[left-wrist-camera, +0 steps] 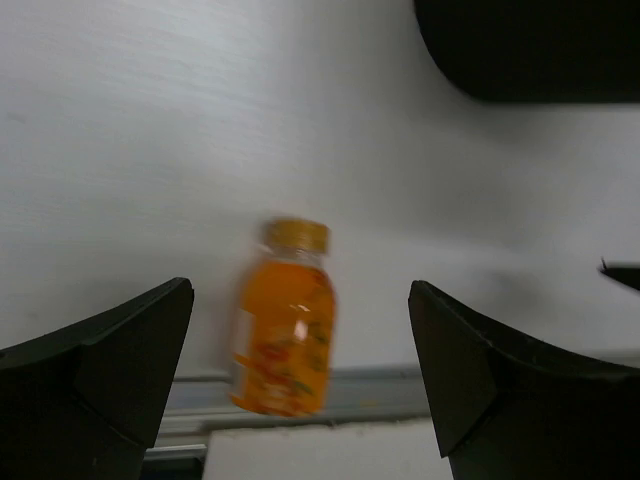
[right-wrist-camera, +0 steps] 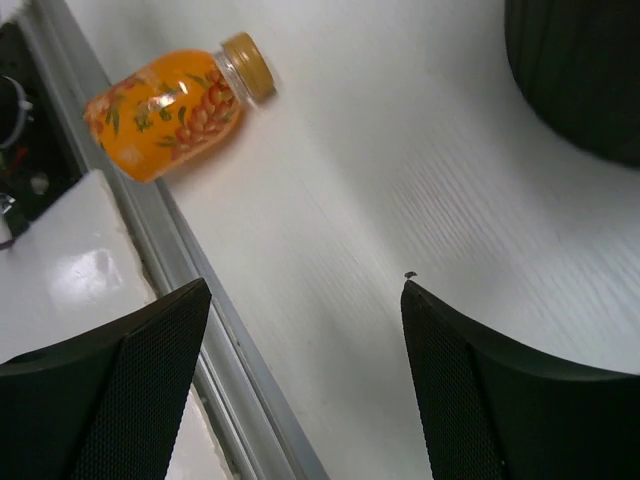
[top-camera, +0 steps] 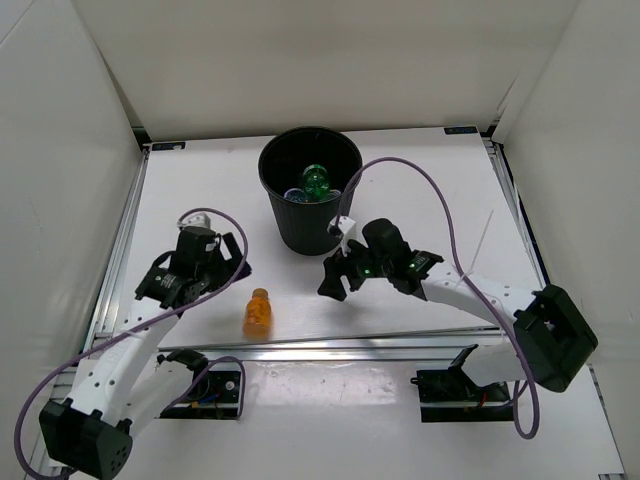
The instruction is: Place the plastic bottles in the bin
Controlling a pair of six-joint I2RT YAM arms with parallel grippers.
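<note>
The short orange bottle (top-camera: 257,312) lies on its side on the white table near the front edge. My left gripper (top-camera: 228,275) hovers up and to its left, open and empty. In the left wrist view the orange bottle (left-wrist-camera: 288,320) sits beyond the wide open left gripper (left-wrist-camera: 300,288), not touching the fingers. My right gripper (top-camera: 332,278) stands open and empty just in front of the black bin (top-camera: 310,215). In the right wrist view the orange bottle (right-wrist-camera: 175,115) is far up left of the right gripper (right-wrist-camera: 305,285). A green bottle (top-camera: 317,182) and a clear one with a blue label (top-camera: 295,195) lie inside the bin.
An aluminium rail (top-camera: 340,345) runs along the table's front edge, right in front of the orange bottle's base. White walls close in the left, right and back sides. Purple cables (top-camera: 440,200) loop over both arms. The bin's wall (right-wrist-camera: 585,75) stands just beyond my right gripper.
</note>
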